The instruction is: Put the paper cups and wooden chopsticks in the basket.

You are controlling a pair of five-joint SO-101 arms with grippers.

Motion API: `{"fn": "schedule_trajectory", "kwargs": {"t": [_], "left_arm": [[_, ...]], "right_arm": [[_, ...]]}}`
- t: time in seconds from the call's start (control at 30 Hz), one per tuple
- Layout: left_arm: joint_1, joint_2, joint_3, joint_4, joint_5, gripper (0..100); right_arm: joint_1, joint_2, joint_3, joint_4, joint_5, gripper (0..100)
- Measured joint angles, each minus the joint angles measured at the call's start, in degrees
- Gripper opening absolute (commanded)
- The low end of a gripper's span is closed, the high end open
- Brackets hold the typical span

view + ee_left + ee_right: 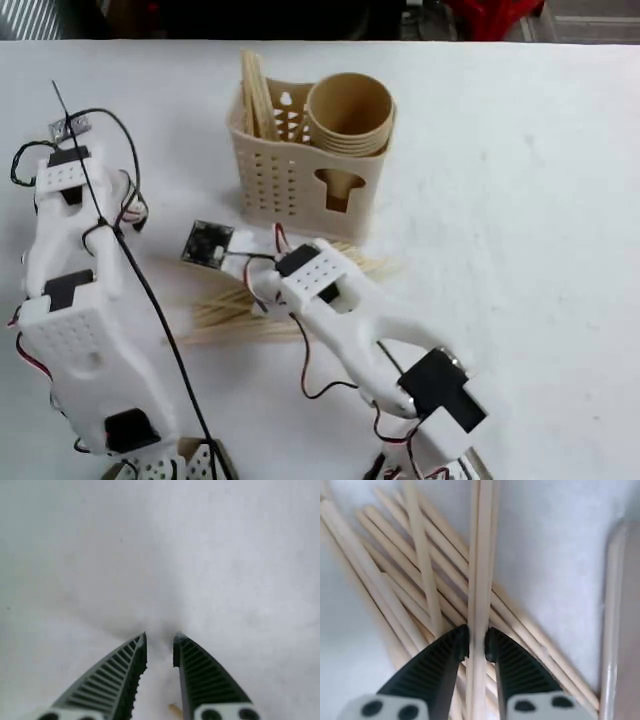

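While pinching pair from wooden chopsticks (481, 555) piled at 6 o'clock of basket (290, 185): noted right gripper (476, 640). Noted left gripper (160, 642) slightly parted, holding nothing, over table (200, 555). Noted paper cups (350, 110) stacked inside basket.

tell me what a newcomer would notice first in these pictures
The eye goes first to the perforated basket at the far middle of the table, holding a stack of paper cups and a few upright chopsticks. In front of it lies a loose pile of chopsticks, and the right gripper is down in it, fingers closed around a pair of chopsticks.
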Motion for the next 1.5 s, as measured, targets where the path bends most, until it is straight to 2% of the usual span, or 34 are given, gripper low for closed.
{"fn": "schedule_trajectory", "kwargs": {"t": [0.23,0.37,0.47,0.8,1.1,1.3,1.43,1.5], "left_arm": [[0.0,0.0,0.0,0.0,0.0,11],[0.0,0.0,0.0,0.0,0.0,11],[0.0,0.0,0.0,0.0,0.0,11],[0.0,0.0,0.0,0.0,-0.09,11],[0.0,0.0,0.0,0.0,-0.09,11],[0.0,0.0,0.0,0.0,-0.09,11],[0.0,0.0,0.0,0.0,-0.09,11],[0.0,0.0,0.0,0.0,-0.09,11]], "right_arm": [[1.49,-6.33,0.35,9.58,-0.09,1.6],[5.1,-10.11,0.35,13.36,0.0,1.7],[7.21,-11.52,0.53,13.89,0.0,2.0],[7.38,-13.45,0.79,13.71,-0.44,1.7],[7.38,-35.16,0.88,13.71,-9.05,1.7],[7.38,-41.14,-14.77,12.84,-11.69,1.7],[7.65,-35.96,-27.6,4.92,-18.46,2.1],[8.0,-31.38,-31.21,-1.14,-19.16,1.8]]}}
